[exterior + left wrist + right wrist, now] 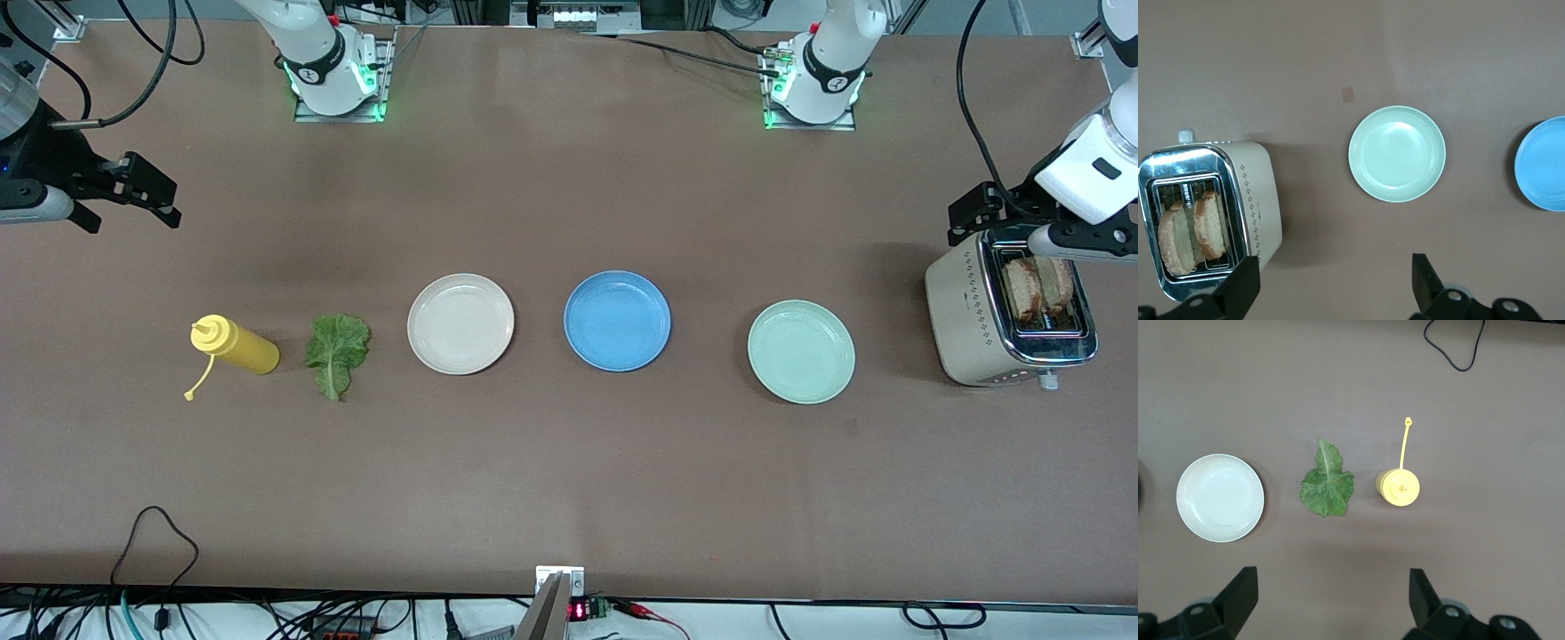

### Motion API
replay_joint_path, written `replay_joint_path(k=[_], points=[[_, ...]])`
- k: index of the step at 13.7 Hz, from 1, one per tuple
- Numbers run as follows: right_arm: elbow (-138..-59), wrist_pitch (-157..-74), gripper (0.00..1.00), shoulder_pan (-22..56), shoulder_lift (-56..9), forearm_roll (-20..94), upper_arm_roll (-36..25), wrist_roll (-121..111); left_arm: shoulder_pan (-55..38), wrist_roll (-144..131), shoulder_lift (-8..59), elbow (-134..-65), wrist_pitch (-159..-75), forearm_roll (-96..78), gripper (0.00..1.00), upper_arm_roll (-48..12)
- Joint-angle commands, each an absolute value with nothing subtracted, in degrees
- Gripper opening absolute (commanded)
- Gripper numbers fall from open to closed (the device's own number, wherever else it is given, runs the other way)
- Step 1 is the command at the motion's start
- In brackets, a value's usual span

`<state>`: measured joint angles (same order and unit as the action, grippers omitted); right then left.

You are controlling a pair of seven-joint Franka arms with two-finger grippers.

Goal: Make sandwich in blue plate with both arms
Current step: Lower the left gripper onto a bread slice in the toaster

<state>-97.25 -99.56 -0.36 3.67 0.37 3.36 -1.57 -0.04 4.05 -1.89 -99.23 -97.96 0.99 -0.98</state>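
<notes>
We see nothing assembled yet: the blue plate (617, 320) sits bare at the middle of the worktop (569, 462), between the cream-white plate (460, 323) and the mint-green plate (801, 351), and the makings of the sandwich are scattered. Two bread slices (1037, 288) stand upright in the toaster (1009, 311) at the left arm's end, while the lettuce leaf (336, 353) lies flat beside the yellow squeeze bottle (235, 346) toward the right arm's end. Our left claw (1335, 283) hangs released, empty, its fingers spread, over the worktop next to the toaster; our right claw (1331, 603) is likewise released and empty, up over the worktop near the lettuce and bottle. We judge the bread to be the tricky part: the slices sit close together in narrow slots, so a finger coming down off-centre could strike the chrome rim, pinch both slices at once, or tip the light toaster as a slice drags upward. The lettuce is thin and lies flush on the surface, so we could close on nothing or tear it, and a sloppy approach might knock the bottle rolling. Three similar plates in a row also invite us to drop a piece on the wrong one.
</notes>
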Motion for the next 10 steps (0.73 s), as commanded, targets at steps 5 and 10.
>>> replay_joint_path(k=[5, 10], points=[[-96.8, -99.0, 1.0, -0.8, 4.2, 0.1, 3.7, -2.4, 0.5, 5.4, -2.4, -98.3, -96.3, 0.5, 1.0, -1.5], [-96.9, -99.0, 1.0, -0.8, 4.2, 0.0, 3.7, -2.4, 0.7, 4.7, -2.2, -98.5, -94.9, 0.1, 1.0, -1.3]])
